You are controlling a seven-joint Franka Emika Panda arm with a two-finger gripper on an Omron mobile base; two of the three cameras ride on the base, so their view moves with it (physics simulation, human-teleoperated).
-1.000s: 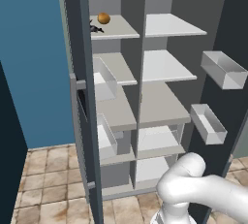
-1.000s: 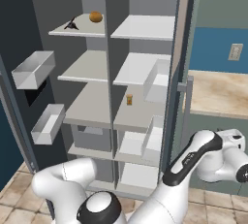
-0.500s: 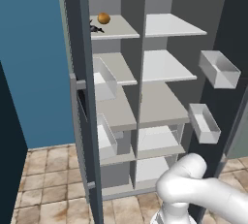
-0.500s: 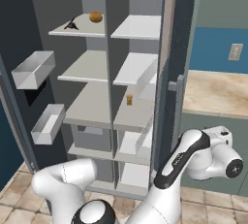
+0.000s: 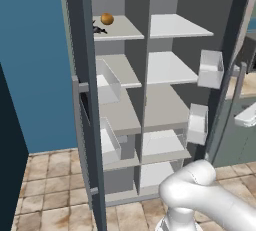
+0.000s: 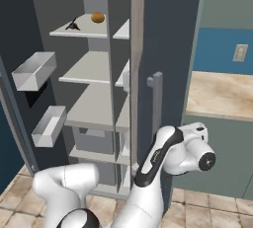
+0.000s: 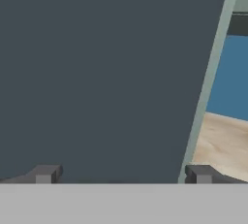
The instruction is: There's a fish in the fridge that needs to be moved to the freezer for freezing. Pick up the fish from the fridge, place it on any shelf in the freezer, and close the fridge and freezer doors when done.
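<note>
Fish (image 5: 98, 29) on top shelf (image 5: 120, 30) — gripper (image 7: 121, 173) (spread) well apart.

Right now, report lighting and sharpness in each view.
Left base view: even light, the fish small but crisp on its shelf. Right base view: soft shading, no glare. Hand view: a flat dark door face, slightly soft, open gripper at the bottom.

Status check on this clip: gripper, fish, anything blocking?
Gripper open, empty, facing the right-hand door. Fish on top shelf, beside orange ball. That door partly swung across the shelves.
</note>
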